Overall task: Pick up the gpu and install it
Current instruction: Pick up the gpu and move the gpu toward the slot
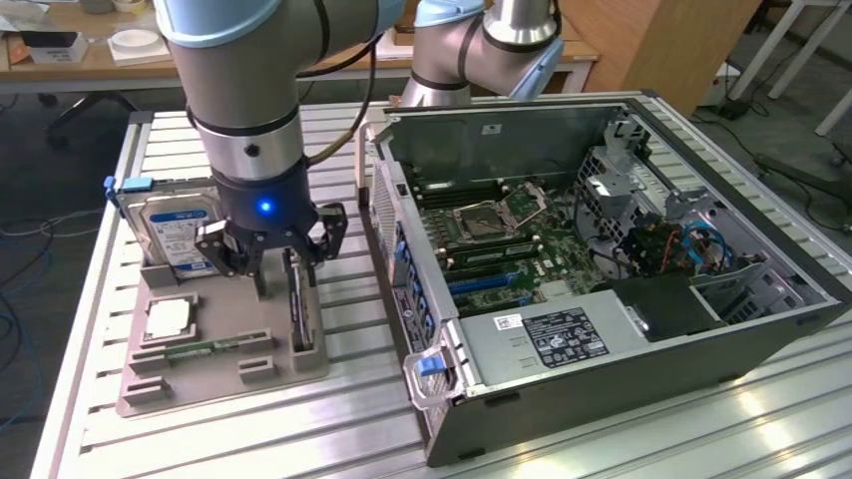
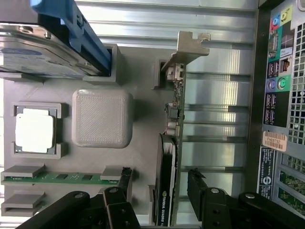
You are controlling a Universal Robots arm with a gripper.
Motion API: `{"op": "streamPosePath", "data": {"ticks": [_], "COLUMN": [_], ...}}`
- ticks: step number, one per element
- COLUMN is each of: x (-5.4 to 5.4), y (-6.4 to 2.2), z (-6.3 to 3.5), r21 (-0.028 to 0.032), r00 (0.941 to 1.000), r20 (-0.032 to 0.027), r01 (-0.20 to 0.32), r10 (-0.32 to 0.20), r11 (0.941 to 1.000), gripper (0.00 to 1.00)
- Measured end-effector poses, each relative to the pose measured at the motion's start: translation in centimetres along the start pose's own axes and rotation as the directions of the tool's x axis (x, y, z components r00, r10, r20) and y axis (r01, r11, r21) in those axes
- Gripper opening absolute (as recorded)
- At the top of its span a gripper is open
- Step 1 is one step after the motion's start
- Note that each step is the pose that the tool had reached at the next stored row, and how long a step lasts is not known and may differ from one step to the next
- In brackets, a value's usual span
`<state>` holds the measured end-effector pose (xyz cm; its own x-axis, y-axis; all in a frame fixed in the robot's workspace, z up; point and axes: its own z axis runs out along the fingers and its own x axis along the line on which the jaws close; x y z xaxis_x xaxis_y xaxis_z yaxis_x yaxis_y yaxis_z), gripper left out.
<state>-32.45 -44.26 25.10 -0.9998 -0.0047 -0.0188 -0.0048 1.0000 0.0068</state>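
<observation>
The gpu (image 2: 167,143) is a thin dark card standing edge-on in a slot of the grey holder tray (image 2: 102,71), its metal bracket (image 2: 188,47) at one end. In the exterior view the gpu (image 1: 301,317) is a narrow dark strip on the tray's side nearest the case. My gripper (image 2: 160,176) is open and straddles the card, with one finger (image 2: 126,180) and the other finger (image 2: 194,183) on either side and a gap to the card on each. From outside, the gripper (image 1: 283,271) hangs low over the tray's back part.
The tray (image 1: 226,374) also holds a hard drive (image 1: 174,222) with a blue bracket, a processor chip (image 1: 171,318) and a green memory stick (image 1: 203,349). An open computer case (image 1: 600,269) lies close on the exterior view's right, motherboard exposed. All rest on a slatted aluminium table (image 1: 200,439).
</observation>
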Motion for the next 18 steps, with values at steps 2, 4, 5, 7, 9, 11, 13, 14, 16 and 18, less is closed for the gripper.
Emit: {"op": "streamPosePath", "data": {"ticks": [2, 4, 5, 7, 9, 11, 13, 14, 16, 18], "x": [0.0, -0.02, -0.03, -0.03, -0.03, -0.03, -0.03, -0.02, -0.03, -0.03], "y": [0.06, 0.09, 0.11, 0.13, 0.14, 0.15, 0.16, 0.17, 0.17, 0.18], "z": [0.03, 0.12, 0.17, 0.26, 0.34, 0.42, 0.49, 0.52, 0.6, 0.71], "r21": [0.0004, 0.0005, 0.0006, 0.0006, 0.0006, 0.0006, 0.0007, 0.0007, 0.0006, 0.0005], "r00": [0.9999, 0.9997, 0.9997, 0.9997, 0.9996, 0.9996, 0.9996, 0.9996, 0.9996, 0.9996], "r20": [0.0, 0.0001, 0.0001, 0.0001, 0.0001, 0.0002, 0.0001, 0.0001, 0.0002, 0.0003], "r01": [-0.017, -0.024, -0.025, -0.026, -0.027, -0.027, -0.027, -0.027, -0.028, -0.028], "r10": [0.017, 0.024, 0.025, 0.026, 0.027, 0.027, 0.027, 0.027, 0.028, 0.028], "r11": [0.9999, 0.9997, 0.9997, 0.9997, 0.9996, 0.9996, 0.9996, 0.9996, 0.9996, 0.9996], "gripper": [0.59, 0.59, 0.59, 0.59, 0.59, 0.59, 0.59, 0.59, 0.59, 0.59]}}
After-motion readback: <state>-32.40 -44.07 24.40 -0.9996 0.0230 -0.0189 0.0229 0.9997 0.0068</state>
